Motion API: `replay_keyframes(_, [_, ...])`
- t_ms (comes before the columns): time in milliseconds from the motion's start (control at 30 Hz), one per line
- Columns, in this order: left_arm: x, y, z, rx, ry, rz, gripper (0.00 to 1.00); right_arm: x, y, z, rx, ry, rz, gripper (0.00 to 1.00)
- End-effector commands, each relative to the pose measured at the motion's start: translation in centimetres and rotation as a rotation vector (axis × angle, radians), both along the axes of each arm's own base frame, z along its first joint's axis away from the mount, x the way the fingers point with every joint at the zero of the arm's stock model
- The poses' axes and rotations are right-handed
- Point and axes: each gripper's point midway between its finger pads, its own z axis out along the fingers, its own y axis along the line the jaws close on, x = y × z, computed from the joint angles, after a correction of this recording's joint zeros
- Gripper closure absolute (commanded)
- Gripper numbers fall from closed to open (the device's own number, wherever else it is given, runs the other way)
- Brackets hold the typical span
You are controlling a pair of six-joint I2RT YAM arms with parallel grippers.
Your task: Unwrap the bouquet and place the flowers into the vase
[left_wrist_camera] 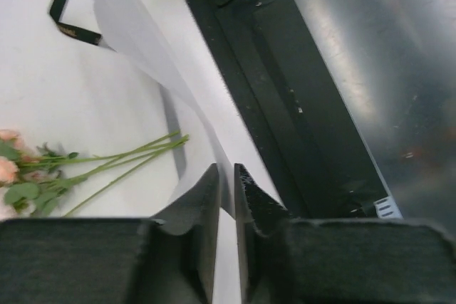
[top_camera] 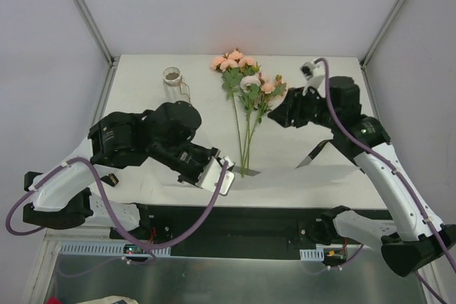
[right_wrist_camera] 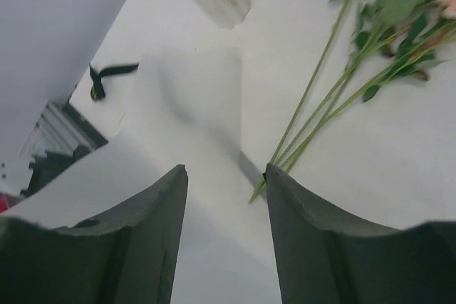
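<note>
The long-stemmed peach-and-pink flowers with green leaves (top_camera: 246, 97) lie unwrapped and flat on the white table (top_camera: 139, 80). Their blooms are fanned out toward the far side and the thin green stems run together to cut ends near the near edge. They are not in the vase.

Left of the blooms and apart from them, the small ribbed whitish vase (top_camera: 173, 77) stands with its round mouth up, a thin wire handle at its side.

Just left of the stem ends is the left gripper (left_wrist_camera: 226, 190), its dark jaws pinched almost together on the edge of a white paper sheet (left_wrist_camera: 132, 33). The sheet rises out of the grip as a long strip that passes the stem ends on their near side. Past the strip, right of the stem ends, a black ribbon with gold lettering (left_wrist_camera: 80, 33) lies loose on the table.

To the right of the blooms and close beside the leaves hangs the right gripper (right_wrist_camera: 224, 190), its two dark fingers spread with nothing between them. In the right wrist view the stem ends lie just off its right fingertip, not touching it.
</note>
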Motion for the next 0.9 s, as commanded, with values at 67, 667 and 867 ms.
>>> replay_keyframes(67, [-1.5,-1.1,-2.6,0.081,0.03,-0.107,0.66,-7.1,3.5,-8.1,-0.104,0.164,0.168,0.5])
replay_keyframes(667, [8.9,-2.3,5.3,-0.167,-0.089,0.464,0.01,-17.1,1.7,-12.2,-0.229,0.147,0.314,0.4])
replay_keyframes(867, [17.9,1.9,5.5,-0.158,-0.047,0.838,0.01,-6.0,1.0,-6.4,-0.399,-0.026,-0.035,0.21])
